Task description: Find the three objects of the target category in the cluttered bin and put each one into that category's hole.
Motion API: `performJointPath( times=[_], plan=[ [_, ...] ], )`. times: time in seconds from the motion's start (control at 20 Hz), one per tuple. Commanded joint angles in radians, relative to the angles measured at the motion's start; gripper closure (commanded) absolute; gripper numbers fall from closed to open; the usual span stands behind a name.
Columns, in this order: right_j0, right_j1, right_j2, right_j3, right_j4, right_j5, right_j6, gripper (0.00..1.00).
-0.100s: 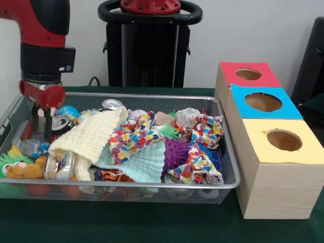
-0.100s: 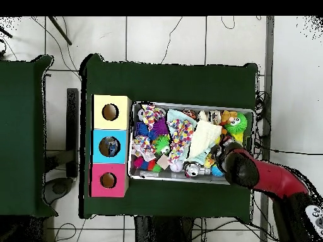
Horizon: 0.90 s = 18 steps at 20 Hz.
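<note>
1. Three objects of one category are what I'm after, and nothing here tells me which category; by my reading this is the search-and-pick step, with nothing in hand yet.
2. The candidates lie in the wire mesh bin [image 1: 230, 186], mixed under cloths. Nearest my tool are a black can with a silver top [image 1: 61, 123] just beside the fingers, a second can [image 1: 111, 104] by the far rim and a third, crushed can [image 1: 59, 166] lying near the front edge.
3. The gripper [image 1: 42, 123] is down inside the bin's left end in the front view, fingers pointing straight down with a narrow gap between them. They look parted and empty, close to the first can but I cannot say touching.
4. The arm [image 2: 265, 178] drops nearly vertical from above; overhead it reaches in over the bin's end farthest from the boxes.
5. A pale yellow cloth [image 1: 91, 136] drapes over the middle, with a patterned cloth [image 1: 131, 135] and a purple spiky ball [image 1: 175, 150] beyond it.
6. The holes sit well apart from the tool: the red box [image 1: 230, 71], blue box [image 1: 243, 109] and yellow box [image 1: 311, 152] stand in a row beside the bin's opposite end.
7. Next, I judge, I must centre the fingers over one item, close, lift clear of the cloth, and carry it the bin's full length.
</note>
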Motion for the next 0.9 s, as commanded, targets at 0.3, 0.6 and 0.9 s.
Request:
performJointPath(
  times=[0.3, 0.6, 0.9],
  plan=[
    [-0.017, 0.093, 0.035, -0.083, -0.094, 0.000, -0.068, 0.00],
    [-0.022, 0.132, 0.037, -0.110, -0.118, -0.018, -0.062, 0.00],
    [-0.033, 0.128, 0.043, -0.106, -0.128, -0.005, -0.066, 0.00]
  ],
)
